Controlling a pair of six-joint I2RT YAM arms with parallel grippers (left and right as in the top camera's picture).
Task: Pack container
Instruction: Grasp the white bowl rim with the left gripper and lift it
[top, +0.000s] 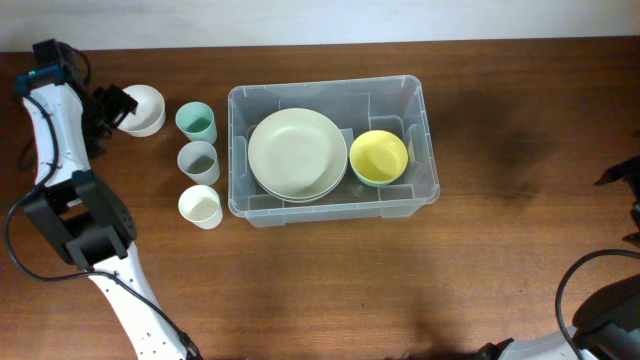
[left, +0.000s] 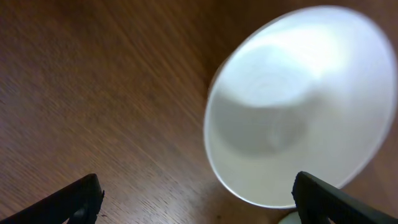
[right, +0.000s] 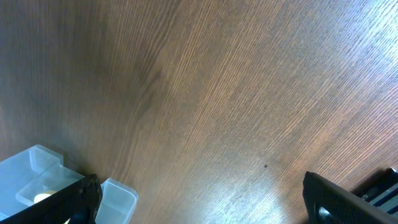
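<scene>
Hovering upper left, our left fingers (left: 68, 202) stood open and empty beside the white bowl (top: 143, 108); the container (top: 395, 100) sat mid-frame, rightward of them, long axis left-right; our right fingers (right: 348, 199), also open, were far from the bowl.

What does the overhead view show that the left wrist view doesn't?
Only overhead: the clear container holding pale plates and a yellow bowl, plus three cups in a column left of it. Only left wrist: the left tool with its fingertips spread wide, nothing between them, and a close look into the white bowl, which is empty. Both: that white bowl and the wooden table.
</scene>
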